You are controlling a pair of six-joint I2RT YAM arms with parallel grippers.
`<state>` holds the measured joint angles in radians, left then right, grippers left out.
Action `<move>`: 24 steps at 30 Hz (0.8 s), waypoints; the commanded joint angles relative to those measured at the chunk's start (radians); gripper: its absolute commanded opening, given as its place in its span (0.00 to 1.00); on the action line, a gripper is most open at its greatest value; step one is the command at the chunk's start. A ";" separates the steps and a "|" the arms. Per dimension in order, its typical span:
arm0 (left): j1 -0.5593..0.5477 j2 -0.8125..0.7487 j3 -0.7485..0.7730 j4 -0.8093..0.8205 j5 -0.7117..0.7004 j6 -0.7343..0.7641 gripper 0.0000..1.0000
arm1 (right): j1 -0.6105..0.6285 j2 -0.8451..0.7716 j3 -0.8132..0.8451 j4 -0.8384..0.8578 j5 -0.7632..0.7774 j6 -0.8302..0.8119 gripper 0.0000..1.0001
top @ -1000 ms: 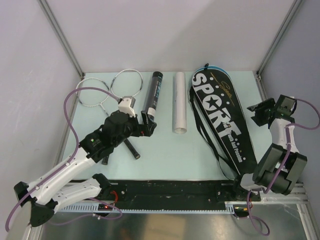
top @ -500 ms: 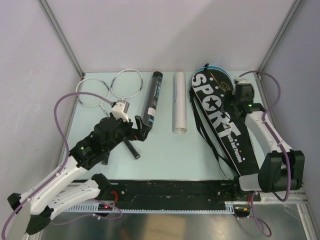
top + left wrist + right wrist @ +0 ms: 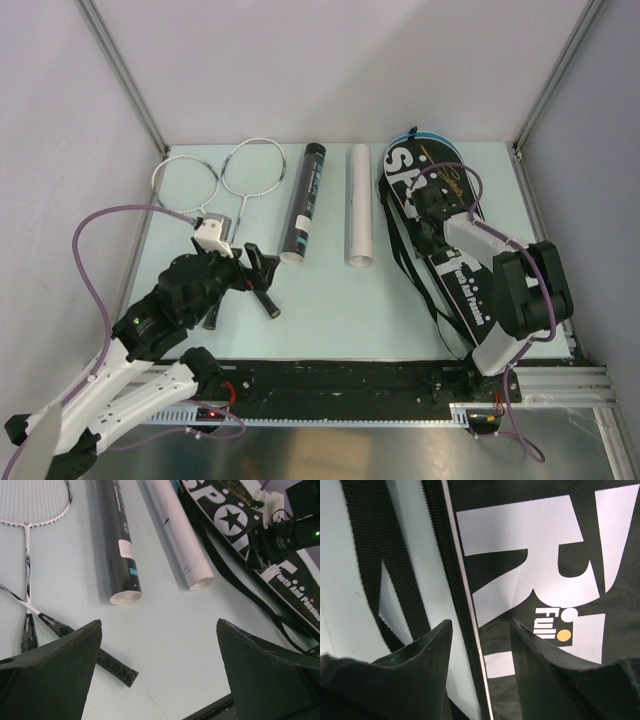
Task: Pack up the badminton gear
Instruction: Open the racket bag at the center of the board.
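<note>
The right claw [image 3: 480, 630] hangs low over the bag [image 3: 555, 565]. Its black fingers are part-spread, and the bag's piped, zipped edge runs up between them. Nothing is seen pinched, and whether the tips touch the cloth cannot be told. From above, the arm and its cable cover the middle of the bag's big white lettering. The bag is woven black fabric, racket-shaped, and lies along the right of the pale-green table [image 3: 330, 300]. A ribbed black strap [image 3: 395, 580] lies loose just beside its edge.

The left claw [image 3: 159, 630] is spread wide and empty above bare table, on the near side of the tubes. Its fingers are blunt, matte and dark.

The rackets [image 3: 35, 500] lie at far left with thin white frames, fine mesh and crossed shafts. In the wrist view the heads are cut off at the frame's edge. One black wrapped handle [image 3: 112, 662] runs partly under the left finger.

Between rackets and bag lie the glossy, labelled black tube [image 3: 117, 545] and the plain white tube [image 3: 180, 535], parallel and apart. Each shows a pale round near end, and the contents cannot be seen.
</note>
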<state>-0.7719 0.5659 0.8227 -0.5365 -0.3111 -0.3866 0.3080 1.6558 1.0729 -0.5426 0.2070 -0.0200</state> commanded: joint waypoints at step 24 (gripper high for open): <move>0.212 0.208 0.062 -0.157 -0.043 0.018 1.00 | -0.026 -0.145 0.025 0.008 0.084 0.129 0.00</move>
<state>-0.6773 0.7280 0.8383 -0.6472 -0.3840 -0.3870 0.3275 1.6138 1.0729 -0.5533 0.3199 0.0284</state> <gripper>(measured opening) 0.996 0.024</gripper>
